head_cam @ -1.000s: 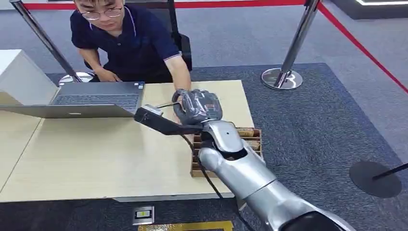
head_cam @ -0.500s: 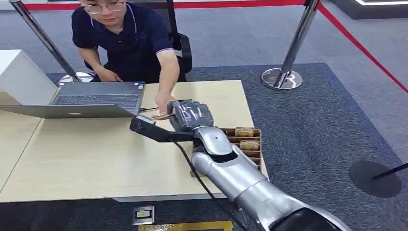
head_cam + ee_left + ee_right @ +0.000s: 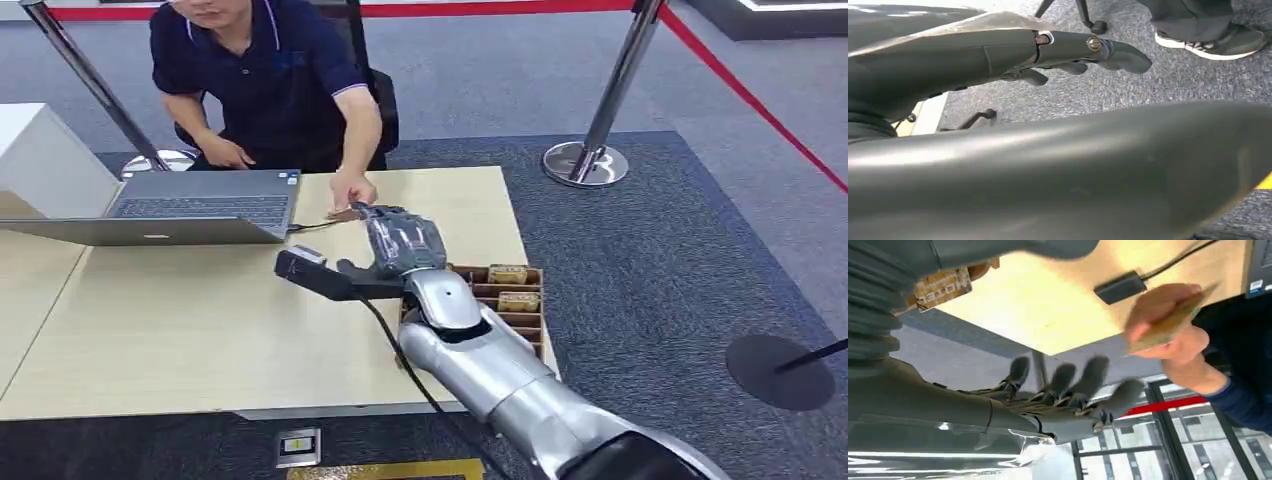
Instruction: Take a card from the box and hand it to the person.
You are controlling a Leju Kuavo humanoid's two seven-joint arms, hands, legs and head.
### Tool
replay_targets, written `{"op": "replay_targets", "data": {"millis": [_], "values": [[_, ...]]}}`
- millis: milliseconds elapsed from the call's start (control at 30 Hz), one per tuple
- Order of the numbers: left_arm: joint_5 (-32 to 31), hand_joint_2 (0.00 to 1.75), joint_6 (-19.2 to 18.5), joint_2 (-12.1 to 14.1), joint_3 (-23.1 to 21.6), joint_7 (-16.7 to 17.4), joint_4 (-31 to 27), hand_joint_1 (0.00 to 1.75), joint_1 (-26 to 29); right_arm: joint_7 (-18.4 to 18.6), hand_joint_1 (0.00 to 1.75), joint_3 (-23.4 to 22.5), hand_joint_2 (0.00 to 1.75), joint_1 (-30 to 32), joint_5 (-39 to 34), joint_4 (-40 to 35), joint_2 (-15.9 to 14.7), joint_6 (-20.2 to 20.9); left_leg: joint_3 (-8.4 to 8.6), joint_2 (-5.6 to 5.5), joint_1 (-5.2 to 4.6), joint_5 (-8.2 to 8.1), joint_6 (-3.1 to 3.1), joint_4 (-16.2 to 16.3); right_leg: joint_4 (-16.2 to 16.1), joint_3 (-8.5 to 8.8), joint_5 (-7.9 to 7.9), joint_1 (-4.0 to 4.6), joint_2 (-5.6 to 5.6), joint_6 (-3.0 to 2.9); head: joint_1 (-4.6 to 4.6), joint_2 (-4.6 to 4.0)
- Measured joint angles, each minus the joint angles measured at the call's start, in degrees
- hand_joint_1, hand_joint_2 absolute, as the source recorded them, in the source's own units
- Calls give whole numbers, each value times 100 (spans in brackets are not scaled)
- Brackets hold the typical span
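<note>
My right hand (image 3: 402, 241) is stretched out over the table beyond the box, fingers spread and nothing between them; its fingers (image 3: 1083, 385) look bare in the right wrist view. Just past it, the person's hand (image 3: 352, 190) pinches the tan card (image 3: 1170, 320). The wooden box (image 3: 528, 322) sits at the table's right edge under my forearm, with cards (image 3: 508, 273) lying in its slots. My left hand (image 3: 1083, 50) hangs over grey carpet beside my body, fingers extended and holding nothing.
An open laptop (image 3: 200, 205) stands at the table's far left, with a cable running toward the middle. The seated person (image 3: 265, 80) is behind the table. A stanchion base (image 3: 586, 165) and red rope lie to the right. A white cabinet (image 3: 40, 160) stands far left.
The person's hand took the card from my right hand and drew back with it. My right hand's fingers have spread and it now holds nothing.
</note>
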Motion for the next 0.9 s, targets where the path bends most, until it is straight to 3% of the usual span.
{"op": "replay_targets", "data": {"millis": [200,400,500,633,700,833,900], "values": [[103,0,15,-4,13,-4,0,0,18,-17,0,0,0,340,199,-440,-90,-466,1,0,0,0,0,0,-1,-2,0,0,0,0,-2,0],[236,0,15,-28,26,-63,0,0,50,375,0,-179,0,1288,935,-1926,-583,-845,-6,-3,-1,-4,3,0,-11,-5,-1,0,0,2,0,0],[293,0,17,-41,59,-63,0,0,68,510,0,-490,0,1965,1349,-2812,-868,-1179,-6,-3,-2,-8,7,1,-15,-5,-2,0,0,3,0,0],[409,0,33,-55,168,-33,0,0,108,557,0,-1312,0,3144,1438,-4296,-1246,-1991,-12,-4,-3,-19,6,2,-17,-5,-4,-1,0,6,2,0],[433,0,35,-57,201,-9,0,0,125,386,0,-1739,0,3655,1311,-4996,-1279,-2096,-12,0,-3,-23,8,2,-18,-9,-5,-4,0,6,0,0],[498,0,59,-90,310,-9,0,0,150,-1177,0,-3120,0,4586,34,-6385,-972,-2118,-13,-2,-1,-25,9,1,-19,-11,-9,-3,0,10,-2,0],[496,0,61,-103,319,-9,0,0,151,-1447,0,-3678,0,4856,-594,-6656,-828,-2096,-13,-3,-1,-25,9,1,-19,-10,-10,-3,0,9,0,0]]}}
